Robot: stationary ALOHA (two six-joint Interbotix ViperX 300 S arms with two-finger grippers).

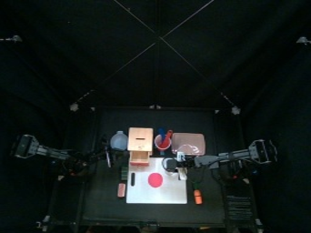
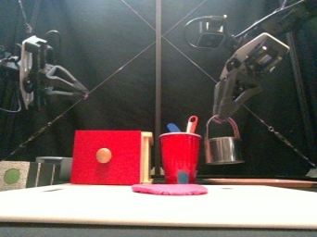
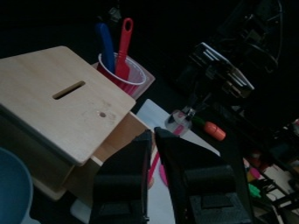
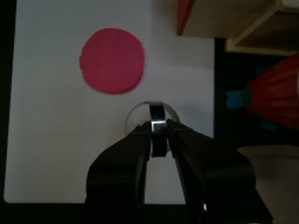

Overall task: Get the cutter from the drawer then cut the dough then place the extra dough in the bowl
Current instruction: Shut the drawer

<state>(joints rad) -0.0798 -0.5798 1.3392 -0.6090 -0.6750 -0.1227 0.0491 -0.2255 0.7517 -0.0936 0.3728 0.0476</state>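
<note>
R gripper [image 4: 156, 131] is pinched tight on the wire handle [image 2: 224, 123] of the round metal cutter [image 2: 224, 148]. Jaws are pressed together w/ only the wire between them, so the cutter hangs free below the fingertips, roughly upright and well clear of the table. Gripping by the handle makes sense to me: it keeps the jaws off the cutting rim and lets the ring go down flat. The cutter's out of the drawer, so I judge the fetch step done and the cut step next. The pink dough [image 4: 114, 59] lies flat on the white cutting board [image 4: 47, 131], ahead of the gripper and off to one side. So the cutter is over bare board beside the dough, not centred on it yet; needs a shift across before any descent. Red cup [image 2: 181, 155] w/ the toy knives is near the gripper on the wooden box [image 3: 65, 96] side, apart from the cutter but close enough to mind during a swing. L gripper [image 3: 155, 144] is parked well away, beyond the box, jaws a little parted and holding nothing. The blue-grey bowl [image 1: 118, 140] sits by it, ready for scraps.
</note>
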